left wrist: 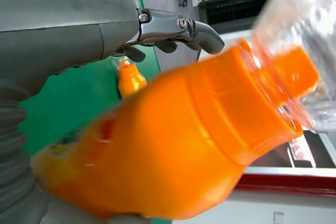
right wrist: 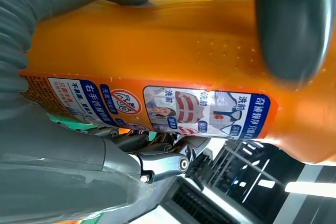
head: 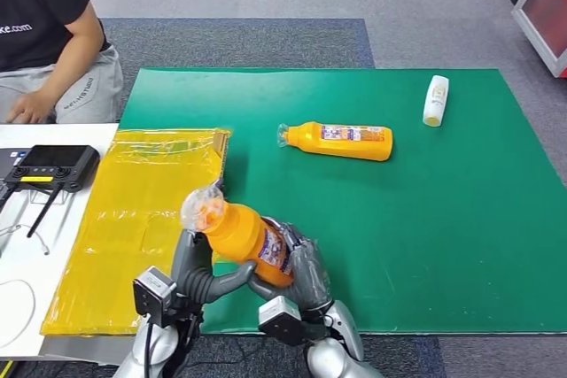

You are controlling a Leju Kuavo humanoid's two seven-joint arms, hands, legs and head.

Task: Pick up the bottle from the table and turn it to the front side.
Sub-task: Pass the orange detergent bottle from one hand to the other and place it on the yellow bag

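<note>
An orange bottle (left wrist: 166, 145) with a clear cap is held against the left hand (left wrist: 79, 30); a second bottle (left wrist: 129, 78) is seen on the green mat (left wrist: 75, 98).

Both arms enter at bottom centre of the head view, wrists close together. Left hand (head: 194, 276) sits lower left of the orange bottle (head: 244, 235), fingers (head: 227, 282) curled under the body, holding it. Right hand (head: 304, 276) sits lower right, fingers wrapped around the labelled base end, gripping it.
</note>
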